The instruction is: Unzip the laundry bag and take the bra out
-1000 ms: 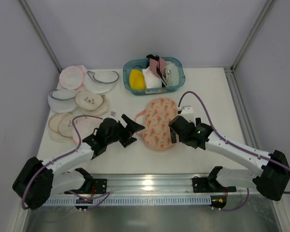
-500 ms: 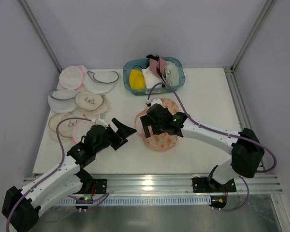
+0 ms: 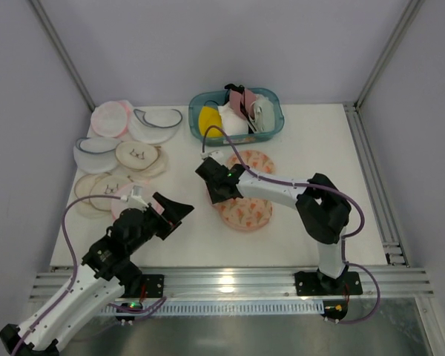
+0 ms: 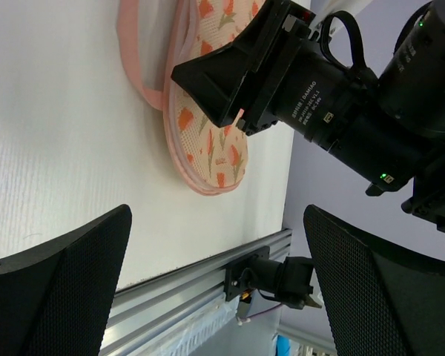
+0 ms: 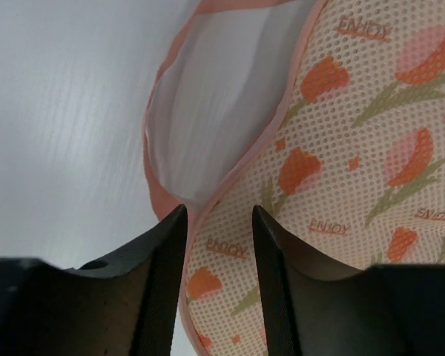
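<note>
The laundry bag (image 3: pixel 250 213) lies flat mid-table, cream mesh with orange tulips and pink trim. My right gripper (image 3: pixel 216 190) is down at its left edge. In the right wrist view the narrowed right gripper (image 5: pixel 219 215) stands astride the bag's (image 5: pixel 356 111) pink-trimmed edge, a finger-wide gap still between the jaws and the mesh unpinched. A pink loop (image 5: pixel 152 156) curls off that edge. My left gripper (image 3: pixel 172 213) hangs wide open to the bag's near left, apart from it. The left wrist view shows the open left gripper (image 4: pixel 216 222) empty, with the bag (image 4: pixel 208 141) beyond. The bra is hidden.
A teal basket (image 3: pixel 196 104) of garments stands at the back behind the bag. Several round mesh pouches (image 3: pixel 126 156) cover the table's left side. A metal rail (image 3: pixel 222 282) runs along the near edge, also seen as a rail (image 4: pixel 193 285) below the left gripper.
My right arm swung left across the bag to its left edge and its jaws narrowed. The left arm drew back toward the near left, still open.
</note>
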Controlling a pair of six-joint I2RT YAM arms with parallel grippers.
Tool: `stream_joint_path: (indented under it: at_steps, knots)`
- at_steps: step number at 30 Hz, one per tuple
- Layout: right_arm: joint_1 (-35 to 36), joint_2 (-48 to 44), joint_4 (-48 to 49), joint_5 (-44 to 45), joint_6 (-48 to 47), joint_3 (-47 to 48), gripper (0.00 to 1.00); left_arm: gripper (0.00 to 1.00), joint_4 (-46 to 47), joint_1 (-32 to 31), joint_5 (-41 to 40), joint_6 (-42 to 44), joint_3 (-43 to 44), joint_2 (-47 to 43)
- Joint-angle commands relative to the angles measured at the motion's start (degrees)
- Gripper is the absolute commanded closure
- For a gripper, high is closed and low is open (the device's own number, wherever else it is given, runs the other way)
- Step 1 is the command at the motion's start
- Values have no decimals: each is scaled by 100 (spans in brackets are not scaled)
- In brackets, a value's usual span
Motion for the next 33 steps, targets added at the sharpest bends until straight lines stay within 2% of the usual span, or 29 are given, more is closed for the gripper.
stream_joint_path:
  at_steps: [1, 4, 5, 11, 12, 14, 16, 17, 18, 24, 29, 33]
  knots:
    - [27, 91, -301, 502, 206, 392, 58, 1, -410, 12, -255, 32, -34, -184]
    - [27, 171, -363, 520, 232, 402, 60, 1, -454, 12, -264, 41, -25, -211]
    - [18, 162, -380, 520, 241, 385, 73, 0, -472, 12, -264, 41, -25, -211]
    - [27, -92, -337, 599, 285, 156, 95, 1, -402, 12, -220, 41, -7, -158]
    - [27, -136, -319, 599, 294, 95, 96, 1, -401, 12, -220, 41, -16, -149]
    - [18, -259, -267, 608, 250, 42, 96, 1, -375, 21, -194, 23, -7, -114]
    - [36, -338, -222, 494, 198, 15, 69, 1, -358, 12, -202, 6, -7, -97]
    - [45, -391, -187, 459, 180, 24, 59, 1, -358, 12, -202, 14, -16, -97]
    - [53, -400, -187, 441, 171, 33, 54, 0, -349, 12, -202, 6, -7, -88]
    - [89, 125, -556, 678, 267, 585, 51, 1, -357, 12, -194, 6, 72, -105]
    - [89, 478, -775, 968, 452, 771, 61, 1, -436, 12, -220, 6, 55, -202]
    - [89, 698, -846, 986, 505, 885, 62, 0, -428, 12, -246, -12, -24, -351]
